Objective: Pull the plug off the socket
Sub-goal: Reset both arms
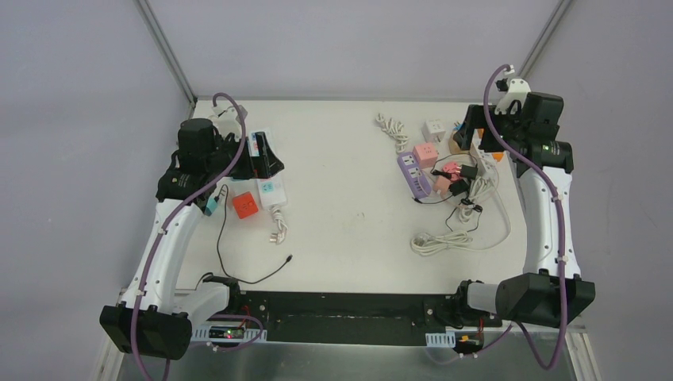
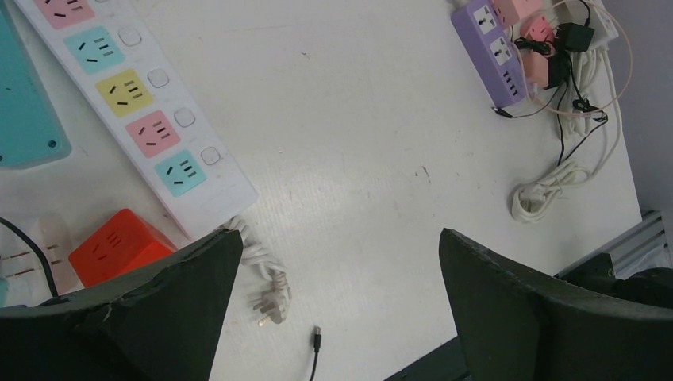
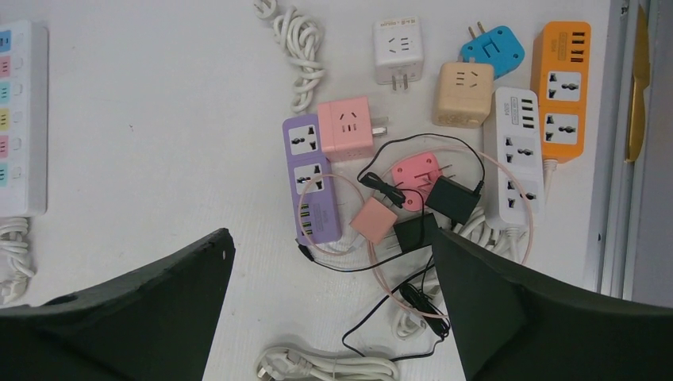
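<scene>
1. Left gripper (image 2: 337, 238): jaws wide apart, empty, above worktop (image 2: 357, 159).
2. White strip (image 2: 159, 135) cut off at the frame edge. Red cube (image 2: 119, 246) half hidden behind a finger (image 2: 159, 317).
3. Purple strip (image 3: 311, 186) lies right of centre, with pink cube (image 3: 345, 127) touching it. Tangled cables (image 3: 413, 238) hide what is plugged in.
4. Right gripper (image 3: 332, 238): jaws wide apart, empty.

The top camera looks down on the whole bench (image 1: 349, 159); both wrist cameras face down from high up, sharing the purple strip (image 2: 492, 51).
</scene>
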You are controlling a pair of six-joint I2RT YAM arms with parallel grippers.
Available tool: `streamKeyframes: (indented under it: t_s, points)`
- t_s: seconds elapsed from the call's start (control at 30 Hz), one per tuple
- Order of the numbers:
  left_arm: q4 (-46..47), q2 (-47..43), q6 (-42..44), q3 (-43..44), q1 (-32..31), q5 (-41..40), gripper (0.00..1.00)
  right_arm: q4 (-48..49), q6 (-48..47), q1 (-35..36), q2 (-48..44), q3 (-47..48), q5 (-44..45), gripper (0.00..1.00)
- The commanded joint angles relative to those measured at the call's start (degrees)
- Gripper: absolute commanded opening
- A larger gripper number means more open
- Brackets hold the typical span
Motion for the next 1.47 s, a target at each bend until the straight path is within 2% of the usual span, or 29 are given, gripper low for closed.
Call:
streamKeyframes:
  t_s: [0.0,0.6,1.2,1.43]
  points:
    - [2.2,-1.2,1.3,0.2,0.4,1.7,0.99,1.1,1.0,-1.7,0.9,0.9,-3.6,1.00]
    - [1.8,-3.2,2.9,-3.8,0.4,-0.5,0.99,1.2,-2.4,-3.7,5.4,1.3,-5.9,1.00]
    - [1.6,-3.2,3.8,-4.4,0.4,-1.4,0.99,1.4,-3.0,-3.9,3.3,1.7,-7.0,1.00]
    - [1.6,-3.2,5.2,-4.9,0.4,-2.3,0.99,2.5,-2.3,-4.5,2.7,1.3,-10.4,1.00]
